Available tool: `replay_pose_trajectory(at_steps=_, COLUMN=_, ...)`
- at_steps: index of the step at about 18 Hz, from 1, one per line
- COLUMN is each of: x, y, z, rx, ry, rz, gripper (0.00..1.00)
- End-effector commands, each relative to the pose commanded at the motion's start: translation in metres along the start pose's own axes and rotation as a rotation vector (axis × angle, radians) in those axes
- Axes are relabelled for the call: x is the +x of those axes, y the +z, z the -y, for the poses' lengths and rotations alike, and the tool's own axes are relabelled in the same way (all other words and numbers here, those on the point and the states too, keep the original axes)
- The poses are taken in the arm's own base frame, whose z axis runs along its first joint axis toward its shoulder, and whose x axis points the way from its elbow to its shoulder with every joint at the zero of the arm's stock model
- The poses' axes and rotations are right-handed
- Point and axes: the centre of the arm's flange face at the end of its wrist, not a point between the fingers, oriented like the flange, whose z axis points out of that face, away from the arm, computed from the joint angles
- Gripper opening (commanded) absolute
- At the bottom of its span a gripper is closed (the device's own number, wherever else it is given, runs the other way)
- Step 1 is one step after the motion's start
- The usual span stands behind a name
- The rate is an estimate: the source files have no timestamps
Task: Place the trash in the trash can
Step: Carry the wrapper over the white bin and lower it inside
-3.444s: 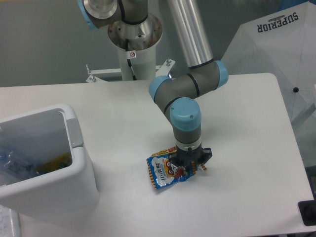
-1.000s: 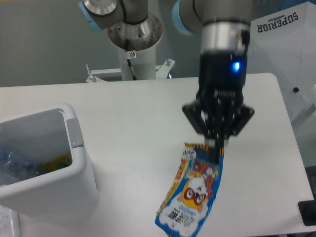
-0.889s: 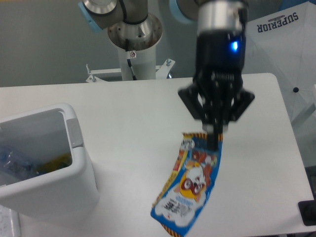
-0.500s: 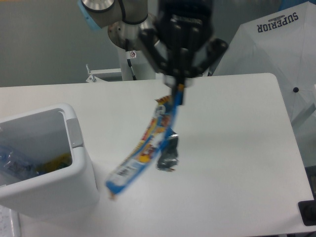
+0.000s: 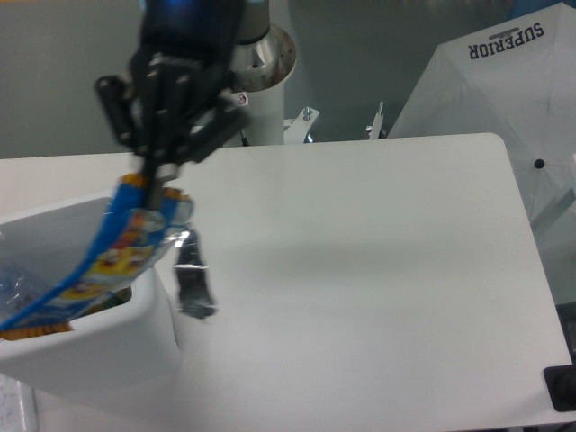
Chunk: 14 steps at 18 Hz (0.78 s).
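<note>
Dangling from the gripper [image 5: 160, 180], the blue snack packet [image 5: 99, 261] hangs at a slant over the trash can [image 5: 108, 355], upper end pinched between the closed fingers, lower end already past the near rim and over the opening. A silvery flap of the packet [image 5: 191, 279] trails off to the right, outside the can's wall and above the table [image 5: 378, 270].

Risks: the packet is long, light and crinkly, so on release it may catch on the rim and drape over it, or slide out onto the table. That outside flap could snag the rim's corner. The gripper sits near the can's right edge, not centred, so an early release probably drops it partly outside. Something bluish shows inside the can at the left; too blurred to identify.
</note>
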Motion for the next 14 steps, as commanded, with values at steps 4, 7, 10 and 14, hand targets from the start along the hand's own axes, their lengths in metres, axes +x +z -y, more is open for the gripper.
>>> replay_pose_trajectory(at_steps=4, x=0.036, y=-0.014, z=-0.016, rx=-0.016, ry=0.080, rz=-0.037, gripper=0.06)
replay_pose_trajectory(at_steps=7, x=0.052, y=-0.020, z=-0.021, rx=-0.020, ry=0.081, rz=-0.060, gripper=0.06)
replay_pose_trajectory(at_steps=10, x=0.075, y=-0.007, z=-0.021, rx=-0.027, ry=0.077, rz=-0.107, gripper=0.06)
replay_pose_trajectory(at_steps=14, x=0.085, y=0.008, z=-0.036, rx=-0.054, ry=0.064, rz=-0.140, gripper=0.06)
